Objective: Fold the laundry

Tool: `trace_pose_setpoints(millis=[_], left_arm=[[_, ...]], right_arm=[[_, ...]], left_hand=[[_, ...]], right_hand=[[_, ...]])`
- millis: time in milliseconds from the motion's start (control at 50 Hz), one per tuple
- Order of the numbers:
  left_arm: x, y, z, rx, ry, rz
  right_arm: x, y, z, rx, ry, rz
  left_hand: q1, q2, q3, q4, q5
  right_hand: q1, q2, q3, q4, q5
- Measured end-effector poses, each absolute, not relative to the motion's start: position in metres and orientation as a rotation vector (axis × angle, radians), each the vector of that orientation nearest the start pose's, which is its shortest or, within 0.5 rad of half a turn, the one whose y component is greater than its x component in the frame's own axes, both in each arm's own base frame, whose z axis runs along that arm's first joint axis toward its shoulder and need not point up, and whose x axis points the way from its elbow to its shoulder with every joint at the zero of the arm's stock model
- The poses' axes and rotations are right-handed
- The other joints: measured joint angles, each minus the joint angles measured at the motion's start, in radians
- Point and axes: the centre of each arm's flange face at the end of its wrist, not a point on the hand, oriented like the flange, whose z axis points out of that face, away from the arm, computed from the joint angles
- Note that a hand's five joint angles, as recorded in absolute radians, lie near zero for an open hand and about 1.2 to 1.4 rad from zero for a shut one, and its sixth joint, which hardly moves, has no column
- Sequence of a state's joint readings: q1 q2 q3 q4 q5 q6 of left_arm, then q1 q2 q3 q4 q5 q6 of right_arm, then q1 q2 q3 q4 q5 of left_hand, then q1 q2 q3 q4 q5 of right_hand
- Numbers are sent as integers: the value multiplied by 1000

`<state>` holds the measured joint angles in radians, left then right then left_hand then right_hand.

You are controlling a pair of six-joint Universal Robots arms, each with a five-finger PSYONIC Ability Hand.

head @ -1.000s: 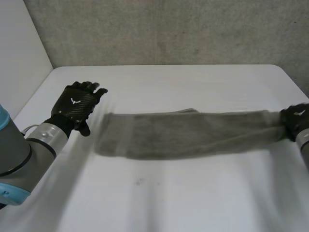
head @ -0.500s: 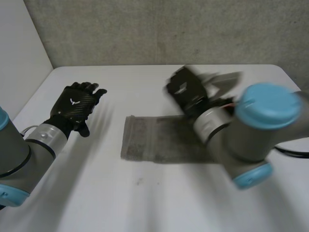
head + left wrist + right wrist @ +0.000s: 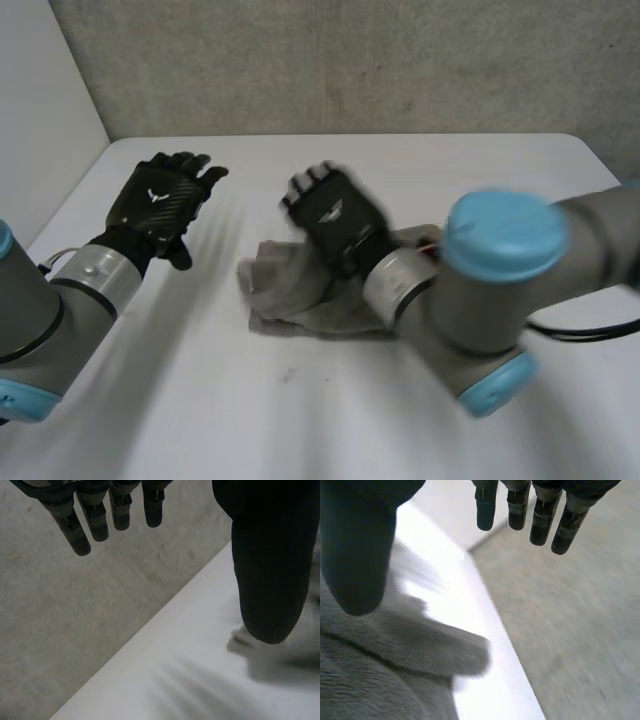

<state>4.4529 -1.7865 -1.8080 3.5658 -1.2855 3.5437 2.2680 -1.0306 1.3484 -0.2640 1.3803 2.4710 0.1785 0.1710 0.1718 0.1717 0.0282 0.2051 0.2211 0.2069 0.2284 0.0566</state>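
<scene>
Left robot hand [image 3: 160, 203]: hardly moved in the last second. It hangs over the left part of the table [image 3: 300, 420], fingers straight and spread, holding nothing. It is clear of the towel, with bare table between them.

Towel [image 3: 300, 300]: this is the big change. A second ago it lay as one long grey strip across the table, its right end in the right robot hand. Now it is a short, doubled-up bundle near the table's middle. Its right end has been carried over onto the left part, so the half-fold looks made. The top layer sits rumpled, though, with one corner lifted at the left edge, and the edges do not look lined up.

Right robot hand [image 3: 335, 215]: swung across from the far right and now sits above the back-left part of the bundle. In its wrist view the fingers [image 3: 540, 515] are straight and apart from the thumb, with the towel lying loose under the palm and nothing pinched. So it reads as wide open, towel released.

Right arm [image 3: 480, 290]: reaches across the towel's right part and hides it from the head view.

Judgement: the next step is probably to flatten or square up the top layer before any second fold. The loose corner could spoil the alignment.
</scene>
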Motion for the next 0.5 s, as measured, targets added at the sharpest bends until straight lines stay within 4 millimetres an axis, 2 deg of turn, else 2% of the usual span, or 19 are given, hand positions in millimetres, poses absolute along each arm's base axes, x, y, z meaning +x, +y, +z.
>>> trace_pose_setpoints(millis=[40, 60, 80, 100, 120, 160, 180, 200, 240, 280, 320, 380, 460, 500], left_arm=[[-247, -274, 216, 1056, 2091, -2323], [-247, -274, 216, 1056, 2091, -2323], [-255, -271, 221, 1055, 2110, -2369], [-259, -269, 224, 1053, 2119, -2390], [-264, -267, 227, 1051, 2135, -2419], [-271, -264, 230, 1050, 2157, -2453], [-280, -260, 233, 1055, 2189, -2495], [-280, -260, 233, 1055, 2189, -2495], [-296, -254, 233, 1080, 2238, -2535], [-306, -250, 231, 1106, 2265, -2546], [-321, -247, 221, 1148, 2306, -2537], [-332, -249, 208, 1169, 2339, -2508], [-344, -259, 183, 1162, 2372, -2435], [-347, -270, 163, 1146, 2372, -2363]], right_arm=[[354, -240, 225, -1278, 1701, -2022], [354, -240, 225, -1278, 1701, -2022], [337, -249, 231, -1152, 1793, -1983], [330, -252, 232, -1112, 1827, -1966], [319, -256, 232, -1050, 1890, -1930], [311, -259, 230, -1016, 1935, -1903], [296, -261, 223, -963, 2024, -1845], [296, -261, 223, -963, 2024, -1845], [280, -262, 211, -934, 2118, -1782], [273, -261, 203, -933, 2159, -1754], [263, -259, 189, -952, 2218, -1722], [256, -257, 177, -976, 2254, -1707], [247, -253, 161, -1012, 2291, -1699], [242, -251, 153, -1020, 2304, -1703]], left_hand=[[4, 8, 7, 5, 0], [4, 8, 7, 5, 0], [4, 15, 14, 13, 0], [4, 17, 16, 15, 0], [4, 20, 19, 18, 0], [4, 22, 21, 19, 0], [16, 24, 24, 23, 0], [16, 24, 24, 23, 0], [17, 26, 24, 23, 0], [17, 26, 24, 23, 0], [26, 36, 36, 34, 4], [34, 45, 45, 45, 4], [44, 53, 53, 52, 22], [44, 54, 54, 55, 23]], right_hand=[[0, 0, 0, 0, 0], [0, 0, 0, 0, 0], [0, 0, 0, 0, 0], [0, 0, 0, 0, 0], [0, 0, 0, 0, 0], [0, 0, 0, 0, 0], [0, 0, 0, 0, 0], [0, 0, 0, 0, 0], [0, 0, 0, 0, 0], [0, 0, 0, 0, 0], [0, 0, 0, 0, 0], [0, 0, 0, 0, 0], [6, 7, 21, 7, 9], [88, 115, 135, 113, 107]])
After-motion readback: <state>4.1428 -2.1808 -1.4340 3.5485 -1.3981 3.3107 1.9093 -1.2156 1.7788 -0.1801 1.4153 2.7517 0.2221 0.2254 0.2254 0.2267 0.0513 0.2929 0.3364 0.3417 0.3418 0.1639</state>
